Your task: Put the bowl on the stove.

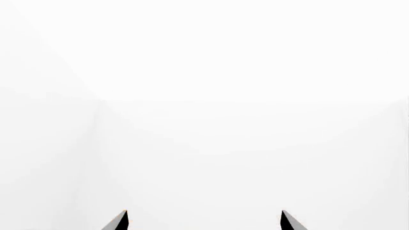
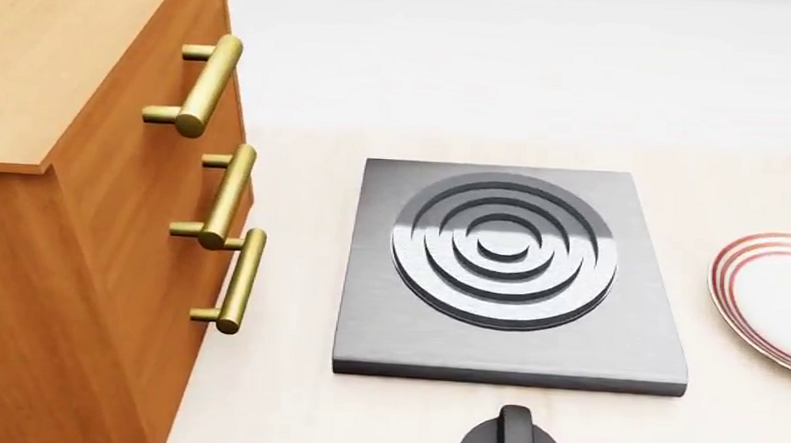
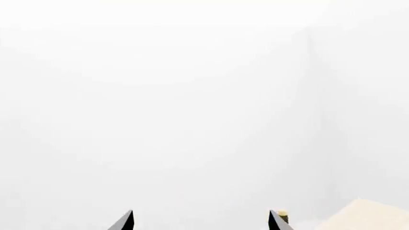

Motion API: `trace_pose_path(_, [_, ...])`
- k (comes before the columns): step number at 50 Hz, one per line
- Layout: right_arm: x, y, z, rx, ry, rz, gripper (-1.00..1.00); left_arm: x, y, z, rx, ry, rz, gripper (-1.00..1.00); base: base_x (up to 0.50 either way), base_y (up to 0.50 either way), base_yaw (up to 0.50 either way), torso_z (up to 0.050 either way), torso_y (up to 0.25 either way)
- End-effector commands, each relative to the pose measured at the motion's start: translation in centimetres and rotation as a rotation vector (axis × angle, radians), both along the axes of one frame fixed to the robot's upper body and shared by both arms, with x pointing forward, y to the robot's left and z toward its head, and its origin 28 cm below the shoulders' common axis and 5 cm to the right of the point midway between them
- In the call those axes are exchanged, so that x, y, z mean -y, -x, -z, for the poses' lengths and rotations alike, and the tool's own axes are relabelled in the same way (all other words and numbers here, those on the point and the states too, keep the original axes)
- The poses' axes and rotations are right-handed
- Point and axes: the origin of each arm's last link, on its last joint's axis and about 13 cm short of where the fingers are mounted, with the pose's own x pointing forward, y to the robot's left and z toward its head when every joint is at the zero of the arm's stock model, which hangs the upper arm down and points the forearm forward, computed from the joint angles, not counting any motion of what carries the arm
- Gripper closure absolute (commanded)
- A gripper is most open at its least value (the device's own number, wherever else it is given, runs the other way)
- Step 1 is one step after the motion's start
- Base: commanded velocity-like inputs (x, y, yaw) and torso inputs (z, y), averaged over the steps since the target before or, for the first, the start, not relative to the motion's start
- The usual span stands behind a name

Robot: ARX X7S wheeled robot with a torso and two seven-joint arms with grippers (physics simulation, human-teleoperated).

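1. Step in hand: I judge the task to be at its start. The stove [image 2: 513,277] carries nothing on its burner rings, and neither of my claws holds anything.
2. Left claw [image 1: 204,221]: only its two dark tips show in the left wrist view, set well apart, so it is wide. Nothing lies between them; ahead of it is blank white.
3. Right claw [image 3: 201,221]: its tips also stand well apart, so it is wide and holds nothing. A pale corner of the cabinet [image 3: 367,215] shows just beyond one tip.
4. The bowl appears in no view. I cannot tell where it lies relative to either claw.
5. The stove lies flat on the table. Neither claw shows in the head view, so I cannot place it relative to them.
6. Next move, as a judgement: find the bowl first, then bring a wide claw to its rim.
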Motion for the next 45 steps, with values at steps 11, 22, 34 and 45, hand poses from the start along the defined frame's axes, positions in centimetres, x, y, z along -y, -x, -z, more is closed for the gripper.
trace_pose_path(11, [3.8,-2.1,-1.0,-0.461,0.242,-0.047,-1.00,-0.1,-0.3,0.4,0.013,-0.028,-0.002,-1.00,0.00,0.00,0.00,0.000,0.000])
trace_pose_path(22, [6.1,-0.1,-0.6,-0.673,0.259,-0.080,-1.00,0.0,-0.5,0.5,0.011,-0.029,0.001,-1.00,0.00,0.00,0.00,0.000,0.000])
trace_pose_path(34, [7.0,0.7,1.8,-0.893,0.234,-0.097,-1.00,-0.2,-0.5,0.5,0.009,-0.027,-0.007,-1.00,0.00,0.00,0.00,0.000,0.000])
trace_pose_path(45, [7.2,0.8,3.4,-1.023,0.195,-0.097,-1.00,-0.3,-0.6,0.6,0.003,-0.021,-0.011,-1.00,0.00,0.00,0.00,0.000,0.000])
